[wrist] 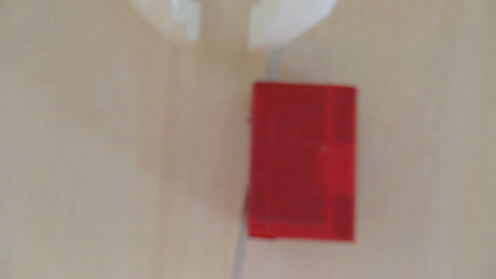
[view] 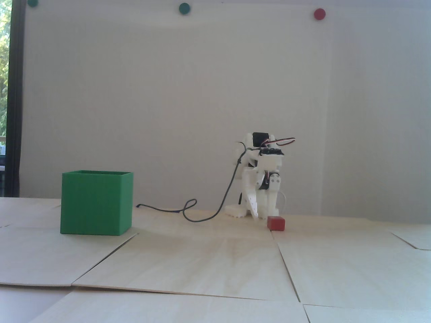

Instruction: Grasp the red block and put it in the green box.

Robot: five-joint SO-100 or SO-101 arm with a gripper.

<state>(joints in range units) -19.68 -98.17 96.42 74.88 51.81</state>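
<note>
Wrist view: the block (wrist: 302,161) is seen lying flat on the pale wooden table (wrist: 107,161), a little right of the picture's middle, with its long side running up and down the picture. It is blurred, but its edges can be made out. A thin grey seam (wrist: 272,65) between table panels runs under its left edge and comes out again below it. At the top edge, the two white fingertips of the gripper (wrist: 224,35) are seen with a narrow gap of bare table between them; nothing is held there. The block lies below the right fingertip (wrist: 281,24) and apart from it, not between the two.

In the fixed view, the block (view: 276,223) is seen resting on the table (view: 202,262), right of centre and just in front of the folded white arm (view: 261,168). The gripper (view: 264,215) is pointed down, its tips close above the table and just left of and behind the block; whether a tip touches the block cannot be told. The jaws are parted slightly and are empty.

The box (view: 96,203) is seen standing upright on the table well to the left of the block, its open top facing up; its inside is hidden from this low camera. A dark cable (view: 202,217) is laid in loops on the table between the box and the arm. On the white wall (view: 202,84) behind, two green dots (view: 184,8) and one red dot (view: 319,13) are fixed near the top edge.
</note>
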